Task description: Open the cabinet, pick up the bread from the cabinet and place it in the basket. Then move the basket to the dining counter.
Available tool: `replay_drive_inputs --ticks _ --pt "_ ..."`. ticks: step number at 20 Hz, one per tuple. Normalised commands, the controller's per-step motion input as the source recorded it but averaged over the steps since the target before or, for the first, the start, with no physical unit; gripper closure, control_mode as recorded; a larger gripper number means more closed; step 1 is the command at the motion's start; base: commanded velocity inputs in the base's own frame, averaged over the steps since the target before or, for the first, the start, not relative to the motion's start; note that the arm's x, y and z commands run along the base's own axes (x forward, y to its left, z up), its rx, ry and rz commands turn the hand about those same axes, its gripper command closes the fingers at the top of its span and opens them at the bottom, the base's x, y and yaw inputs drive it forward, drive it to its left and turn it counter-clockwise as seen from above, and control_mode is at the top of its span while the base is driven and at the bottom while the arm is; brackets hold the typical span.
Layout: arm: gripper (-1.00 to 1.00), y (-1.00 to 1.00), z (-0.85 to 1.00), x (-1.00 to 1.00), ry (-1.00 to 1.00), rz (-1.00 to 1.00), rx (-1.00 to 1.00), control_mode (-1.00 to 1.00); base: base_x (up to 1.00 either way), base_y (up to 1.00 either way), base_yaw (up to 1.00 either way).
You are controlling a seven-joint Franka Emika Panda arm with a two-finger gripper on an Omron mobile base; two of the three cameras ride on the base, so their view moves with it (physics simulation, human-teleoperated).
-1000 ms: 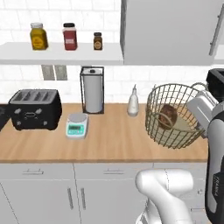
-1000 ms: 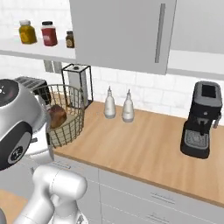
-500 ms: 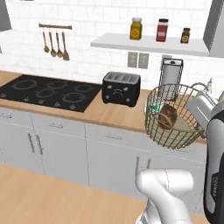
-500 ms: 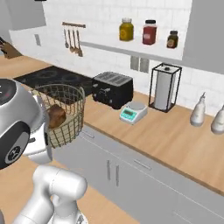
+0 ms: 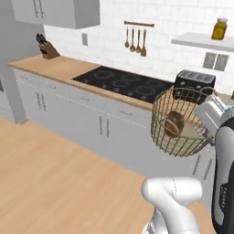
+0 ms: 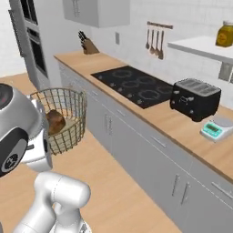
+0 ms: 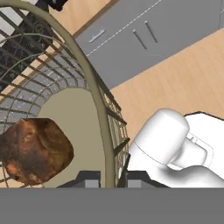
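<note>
The round tan wire basket (image 5: pixel 158 119) hangs in the air in front of the grey counter units, tilted a little. The dark brown bread (image 5: pixel 174 124) lies inside it on the basket's floor. My gripper (image 7: pixel 112 178) is shut on the basket's rim wall, one fingertip inside and one outside. In the hand view the bread (image 7: pixel 35 150) sits just left of the fingers, within the basket (image 7: pixel 94 94). In the right base view the basket (image 6: pixel 76 103) with the bread (image 6: pixel 54 122) shows beside my arm. The cabinet and the dining counter are out of view.
A wooden worktop runs along the wall with a black hob (image 5: pixel 123 83), a black toaster (image 5: pixel 194 81), a knife block (image 5: pixel 45 50) and a small scale (image 6: pixel 213 129). A grey wall cupboard (image 5: pixel 59 11) hangs above. Open wooden floor (image 5: pixel 55 183) lies to the left.
The whole picture has shifted: the base has turned left, towards the hob. The basket with the bread stays in my shut gripper.
</note>
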Motion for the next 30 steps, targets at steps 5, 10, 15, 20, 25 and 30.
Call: replay_drive_inputs --ticks 5,10,15,20,25,30 --pt "1.00 0.00 0.00 0.00 0.00 0.00 0.00 1.00 -0.09 0.64 0.55" --pt "1.00 0.00 0.00 0.00 0.00 0.00 0.00 1.00 0.26 0.02 0.61" --pt "1.00 0.00 0.00 0.00 0.00 0.00 0.00 1.00 0.47 -0.29 0.67" --pt "1.00 0.00 0.00 0.00 0.00 0.00 0.00 1.00 0.07 -0.53 0.78" --pt "1.00 0.00 0.00 0.00 0.00 0.00 0.00 1.00 0.15 -0.29 0.90" --pt "1.00 0.00 0.00 0.00 0.00 0.00 0.00 1.00 0.19 -0.05 0.99"
